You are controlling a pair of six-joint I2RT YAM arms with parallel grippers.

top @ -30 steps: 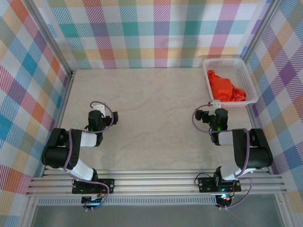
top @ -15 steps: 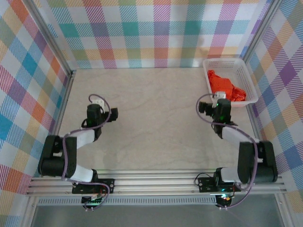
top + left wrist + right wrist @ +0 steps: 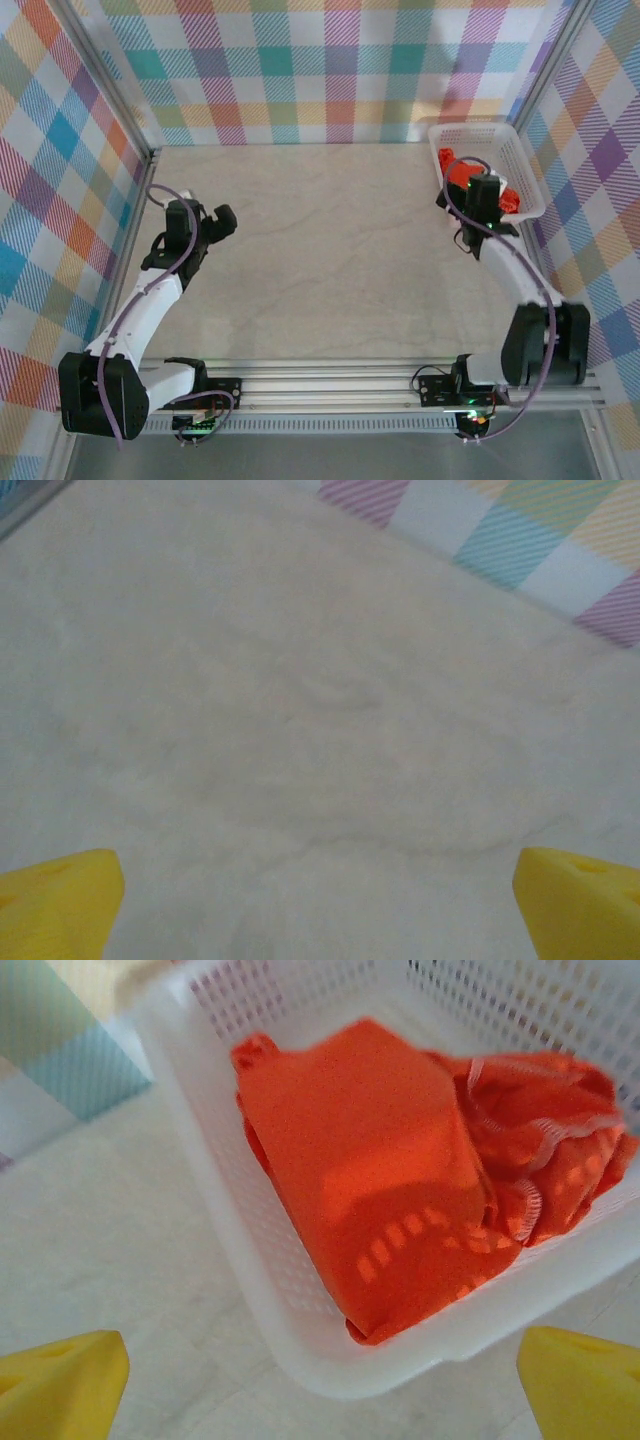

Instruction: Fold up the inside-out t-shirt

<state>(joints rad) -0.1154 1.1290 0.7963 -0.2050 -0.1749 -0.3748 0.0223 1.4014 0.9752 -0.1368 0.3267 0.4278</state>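
Hovering at the white basket's [image 3: 215,1210] near rim, right gripper [image 3: 320,1385] with jaws wide apart | inside-out t-shirt [image 3: 370,1180] lies crumpled inside that basket (stitched seams showing), far-right corner | left gripper [image 3: 320,900] jaws apart too, over the table [image 3: 300,680], holding nothing

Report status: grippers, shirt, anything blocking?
Left gripper open over the table. Right gripper open, hovering at the basket. T-shirt bunched inside basket, not gripped. Near basket wall may block a low approach.
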